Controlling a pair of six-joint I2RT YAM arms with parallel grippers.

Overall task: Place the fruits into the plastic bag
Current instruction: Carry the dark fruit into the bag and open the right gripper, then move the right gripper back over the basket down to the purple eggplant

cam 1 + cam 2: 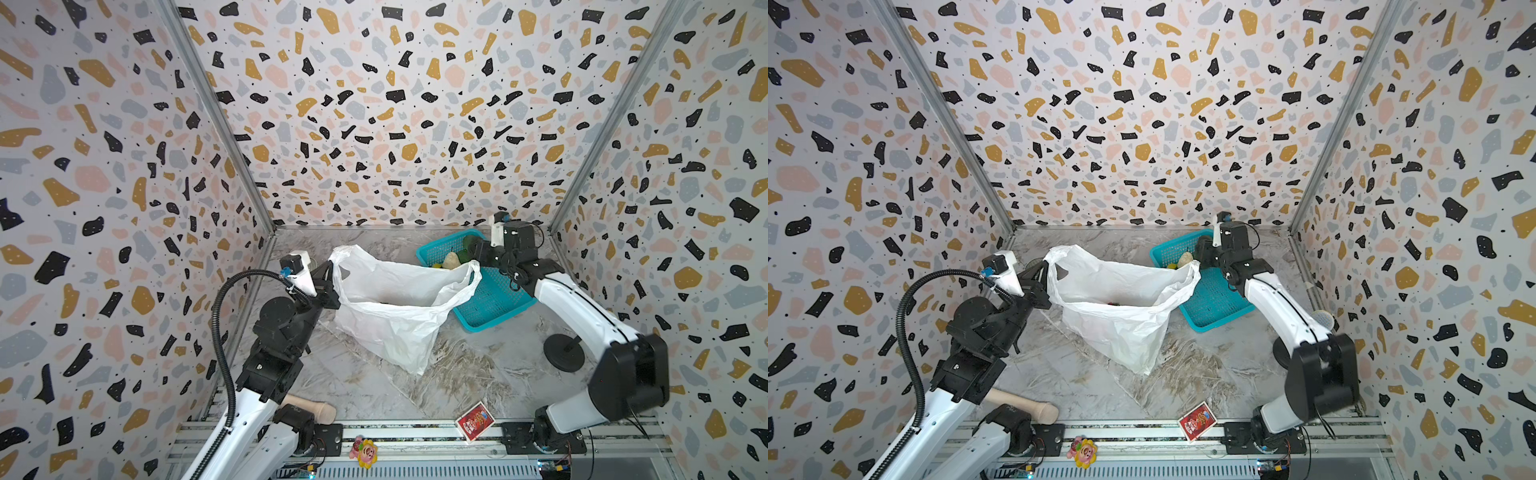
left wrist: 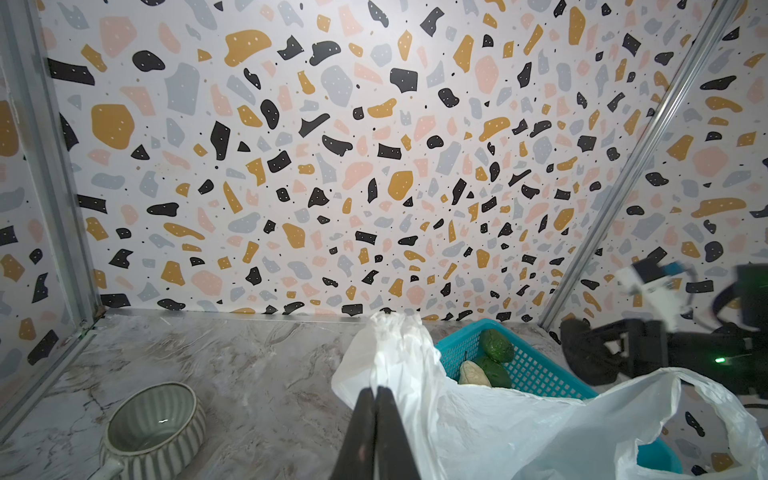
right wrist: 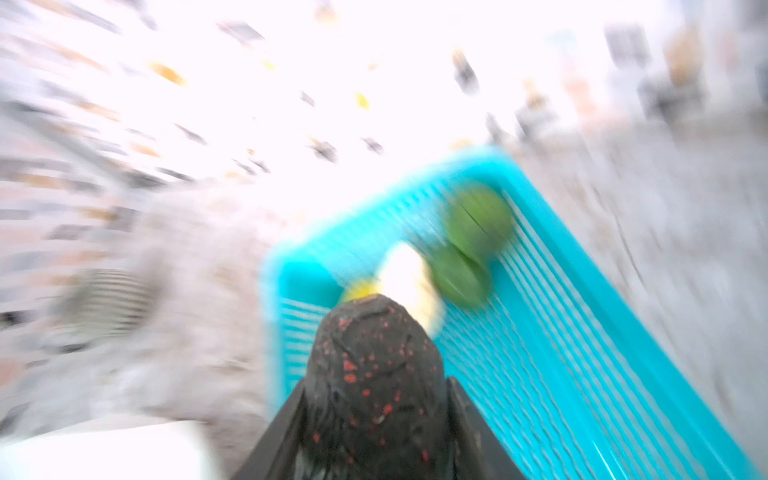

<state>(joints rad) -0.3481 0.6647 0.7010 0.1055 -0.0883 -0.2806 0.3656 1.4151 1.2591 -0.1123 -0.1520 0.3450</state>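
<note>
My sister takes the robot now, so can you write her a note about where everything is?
Left tool: shut on the plastic bag's handle, holding its mouth open.
Right tool: shut on a black red-speckled fruit over the teal basket.
In the basket: two green fruits, a cream knobbly piece, something yellow.
Done: something dark lies in the bag; what, I cannot tell.
Left: bag the held fruit, then the rest.

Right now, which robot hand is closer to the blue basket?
Right. The right gripper is right at the teal basket, holding a dark speckled fruit. The left gripper pinches the plastic bag by its handle, on the bag's far side from the basket.
</note>
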